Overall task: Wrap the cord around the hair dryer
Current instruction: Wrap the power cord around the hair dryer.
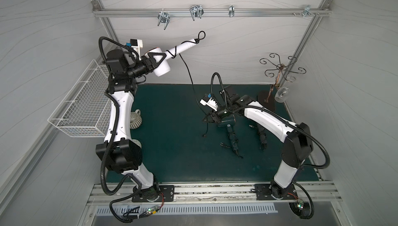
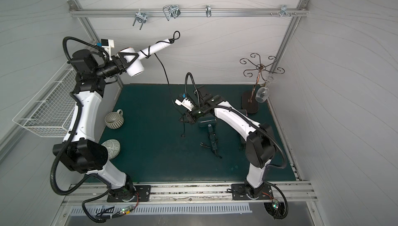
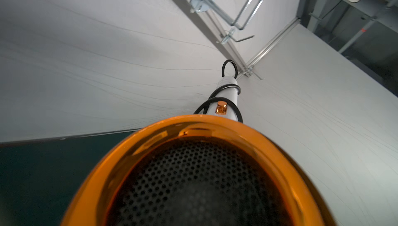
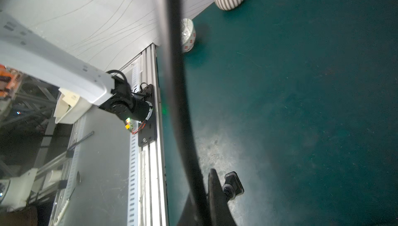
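Observation:
My left gripper (image 1: pixel 158 60) (image 2: pixel 128 58) is shut on the barrel of the white hair dryer (image 1: pixel 162 70) (image 2: pixel 135 70) and holds it high near the back wall. Its handle (image 3: pixel 228 93) points at the rail. In the left wrist view the dryer's orange rear rim (image 3: pixel 193 126) hides my fingers. The black cord (image 1: pixel 189 74) (image 2: pixel 164 72) winds about twice round the handle, loops at its tip and drops to my right gripper (image 1: pixel 205 119) (image 2: pixel 183 118) (image 4: pixel 204 194). That gripper is shut on the cord (image 4: pixel 178 85) above the mat. The plug (image 1: pixel 203 136) (image 4: pixel 233 185) dangles below it.
A dark green dryer (image 1: pixel 226 121) and a black one (image 1: pixel 261 136) lie on the mat under my right arm. A ribbed mug (image 2: pixel 114 119) and a patterned cup (image 2: pixel 111 147) sit at the left. A wire basket (image 1: pixel 84 106), rail hooks (image 1: pixel 196 11) and a glass stand (image 1: pixel 280 70) line the walls.

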Robot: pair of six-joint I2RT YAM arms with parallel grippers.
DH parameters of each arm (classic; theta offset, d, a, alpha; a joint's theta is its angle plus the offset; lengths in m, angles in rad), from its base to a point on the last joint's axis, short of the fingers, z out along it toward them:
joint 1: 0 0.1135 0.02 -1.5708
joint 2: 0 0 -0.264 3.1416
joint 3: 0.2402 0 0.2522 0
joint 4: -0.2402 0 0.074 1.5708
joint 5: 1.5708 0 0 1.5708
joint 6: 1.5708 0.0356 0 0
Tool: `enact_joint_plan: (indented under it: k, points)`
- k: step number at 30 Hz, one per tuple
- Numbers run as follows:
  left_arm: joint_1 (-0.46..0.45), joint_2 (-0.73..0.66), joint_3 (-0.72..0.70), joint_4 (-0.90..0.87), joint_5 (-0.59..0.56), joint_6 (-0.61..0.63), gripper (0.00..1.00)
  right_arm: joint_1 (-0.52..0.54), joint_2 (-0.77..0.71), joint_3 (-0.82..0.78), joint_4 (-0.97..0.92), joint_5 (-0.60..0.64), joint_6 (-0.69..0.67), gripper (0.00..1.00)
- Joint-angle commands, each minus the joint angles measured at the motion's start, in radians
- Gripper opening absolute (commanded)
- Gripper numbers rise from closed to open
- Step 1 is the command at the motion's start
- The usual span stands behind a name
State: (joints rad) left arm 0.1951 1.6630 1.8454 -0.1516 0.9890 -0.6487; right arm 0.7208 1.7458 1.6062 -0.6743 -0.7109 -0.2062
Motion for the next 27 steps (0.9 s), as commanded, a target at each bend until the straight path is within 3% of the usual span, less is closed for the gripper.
enact_joint_plan:
  k: [1, 9, 13, 20, 27]
  points:
    - [-0.025, 0.014, 0.034, -0.212, -0.105, 0.242, 0.0, 0.062, -0.069, 0.152, -0.273, 0.116, -0.125, 0.0]
    - [-0.149, -0.07, -0.176, -0.352, -0.235, 0.401, 0.0, 0.154, 0.023, 0.662, -0.5, 0.373, -0.238, 0.0]
    - [-0.203, -0.165, -0.344, -0.366, -0.263, 0.422, 0.0, 0.15, 0.048, 0.737, -0.438, 0.536, -0.315, 0.0]
    - [-0.335, -0.3, -0.519, -0.544, -0.32, 0.541, 0.0, 0.108, 0.116, 0.805, -0.278, 0.661, -0.473, 0.0]
    - [-0.406, -0.411, -0.6, -0.63, -0.158, 0.617, 0.0, -0.049, 0.214, 0.856, -0.159, 0.565, -0.493, 0.0]
